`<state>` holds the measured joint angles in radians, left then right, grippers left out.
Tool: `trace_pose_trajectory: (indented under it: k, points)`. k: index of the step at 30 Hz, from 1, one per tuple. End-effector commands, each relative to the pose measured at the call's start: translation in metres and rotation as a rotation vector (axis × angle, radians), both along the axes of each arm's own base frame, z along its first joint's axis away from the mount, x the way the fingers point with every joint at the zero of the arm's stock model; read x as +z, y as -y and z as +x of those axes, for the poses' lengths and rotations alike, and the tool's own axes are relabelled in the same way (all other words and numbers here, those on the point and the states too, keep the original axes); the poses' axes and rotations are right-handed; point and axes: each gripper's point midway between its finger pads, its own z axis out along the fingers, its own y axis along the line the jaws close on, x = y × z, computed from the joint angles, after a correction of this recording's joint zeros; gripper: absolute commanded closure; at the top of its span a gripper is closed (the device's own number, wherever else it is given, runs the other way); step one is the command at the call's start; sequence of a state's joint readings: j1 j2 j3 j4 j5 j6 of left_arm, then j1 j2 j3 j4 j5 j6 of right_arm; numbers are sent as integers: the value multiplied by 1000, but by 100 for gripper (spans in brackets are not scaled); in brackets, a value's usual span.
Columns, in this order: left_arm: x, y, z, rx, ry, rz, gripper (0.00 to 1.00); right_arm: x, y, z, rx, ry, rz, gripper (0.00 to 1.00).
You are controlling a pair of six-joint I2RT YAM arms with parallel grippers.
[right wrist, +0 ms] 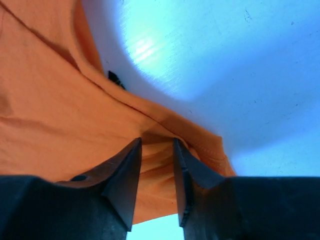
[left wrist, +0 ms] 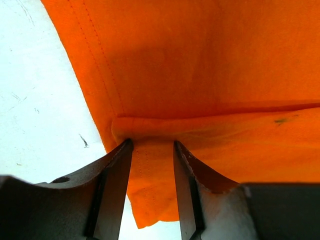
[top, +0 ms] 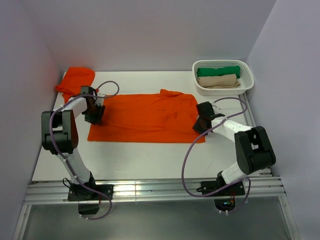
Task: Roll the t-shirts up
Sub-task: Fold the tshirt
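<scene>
A bright orange t-shirt [top: 150, 117] lies folded into a flat band across the middle of the white table. My left gripper [top: 94, 118] is at its left end, and in the left wrist view the gripper [left wrist: 152, 145] is open at the hemmed edge of the t-shirt [left wrist: 210, 75], a corner showing between the fingers. My right gripper [top: 201, 125] is at the right end. In the right wrist view that gripper [right wrist: 157, 142] pinches a bunched fold of the t-shirt [right wrist: 60, 115]. A second orange t-shirt [top: 76, 80] lies crumpled at the back left.
A white mesh basket [top: 248, 75] stands at the back right, holding a green rolled cloth [top: 217, 71] and a beige one [top: 217, 81]. Walls close the table on the left, back and right. A metal rail [top: 150, 190] runs along the near edge.
</scene>
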<state>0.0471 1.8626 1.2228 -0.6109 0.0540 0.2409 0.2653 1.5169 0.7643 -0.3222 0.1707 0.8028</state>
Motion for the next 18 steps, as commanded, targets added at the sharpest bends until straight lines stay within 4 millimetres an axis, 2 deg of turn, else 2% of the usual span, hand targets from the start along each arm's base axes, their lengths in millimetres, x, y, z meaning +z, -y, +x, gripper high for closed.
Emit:
trace_pose_trajectory:
  k: [1,3,6,15,18]
  points:
    - [-15,-14,-21,20,-63,47,53,-6,15,-18,-5,-53,-50,59]
    - [-12,-18,-24,28,-60,48,53,-6,15,-21,4,-60,-47,55]
    - [-13,-22,-31,29,-76,49,53,-9,13,-28,2,-90,-34,54]
    - [-10,-24,-48,15,-98,48,53,-19,24,-68,-48,-201,-52,50]
    - [-6,-24,-52,16,-101,49,52,-19,21,-79,-56,-200,-21,49]
